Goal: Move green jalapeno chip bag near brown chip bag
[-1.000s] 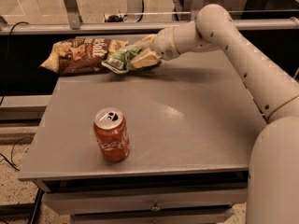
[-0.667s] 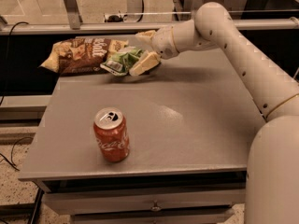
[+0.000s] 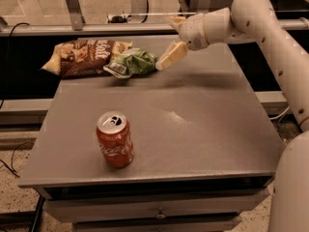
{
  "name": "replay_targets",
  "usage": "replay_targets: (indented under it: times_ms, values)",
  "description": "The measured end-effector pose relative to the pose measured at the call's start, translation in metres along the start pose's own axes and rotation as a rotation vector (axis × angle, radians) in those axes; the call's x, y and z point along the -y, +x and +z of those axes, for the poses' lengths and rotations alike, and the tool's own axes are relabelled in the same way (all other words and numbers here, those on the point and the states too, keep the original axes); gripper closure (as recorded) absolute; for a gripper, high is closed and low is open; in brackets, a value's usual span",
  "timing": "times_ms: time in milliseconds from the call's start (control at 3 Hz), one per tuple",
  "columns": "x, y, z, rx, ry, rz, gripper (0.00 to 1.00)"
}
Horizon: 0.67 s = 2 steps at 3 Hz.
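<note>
The green jalapeno chip bag lies crumpled at the far left of the grey table. Its left end touches the right end of the brown chip bag, which lies flat with its lettering up. My gripper is open and empty just right of the green bag and slightly above it. Its lower finger points down toward the bag's right end, and its upper finger is raised well apart from it.
A red soda can stands upright at the front left of the table. My white arm reaches in from the right along the far edge. A rail and a dark gap run behind the table. A drawer front shows below.
My gripper opened, let go of the green bag and drew back to the right and up. The green bag now rests on the table against the brown bag.
</note>
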<state>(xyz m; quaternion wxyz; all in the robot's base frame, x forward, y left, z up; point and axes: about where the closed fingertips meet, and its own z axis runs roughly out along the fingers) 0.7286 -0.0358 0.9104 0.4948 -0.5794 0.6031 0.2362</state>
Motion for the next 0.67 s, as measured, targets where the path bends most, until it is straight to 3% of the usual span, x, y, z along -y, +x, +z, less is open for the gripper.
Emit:
replay_targets:
  times_ms: [333,667]
  values:
    - [0.019,-0.003,-0.072,-0.003,0.130,0.005,0.00]
    - [0.021,0.001,-0.082,-0.007,0.145,0.010,0.00]
